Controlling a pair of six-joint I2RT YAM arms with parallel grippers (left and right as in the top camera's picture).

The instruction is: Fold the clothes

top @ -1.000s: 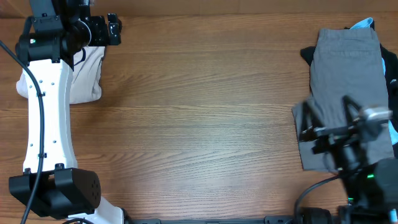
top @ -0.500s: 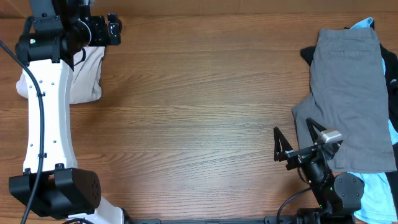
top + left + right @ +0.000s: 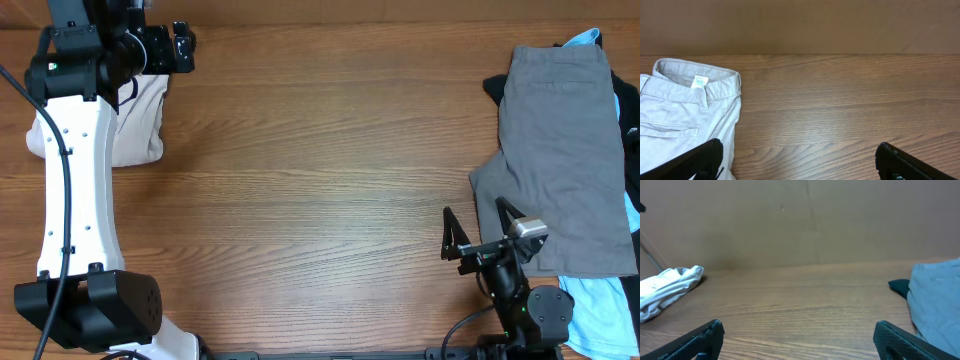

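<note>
Folded light beige shorts (image 3: 140,115) lie at the far left; the left wrist view shows their waistband and inner label (image 3: 685,107). My left gripper (image 3: 184,47) is open and empty, just right of the shorts' top edge, over bare wood (image 3: 800,165). Grey shorts (image 3: 560,150) lie spread at the right on top of light blue (image 3: 600,305) and black (image 3: 494,88) pieces. My right gripper (image 3: 475,230) is open and empty, low at the front, just left of the grey shorts' lower corner. It looks across the table (image 3: 800,342).
The wooden table (image 3: 320,180) runs between the two piles. A brown wall (image 3: 800,220) stands behind the far edge. The left arm's white link (image 3: 75,170) lies over part of the beige shorts. The right wrist view shows the grey shorts (image 3: 937,300) at its right.
My right arm has drawn back off the grey shorts' lower part, toward the front edge and to the left. In the last half second it kept lowering. The left arm is still.
</note>
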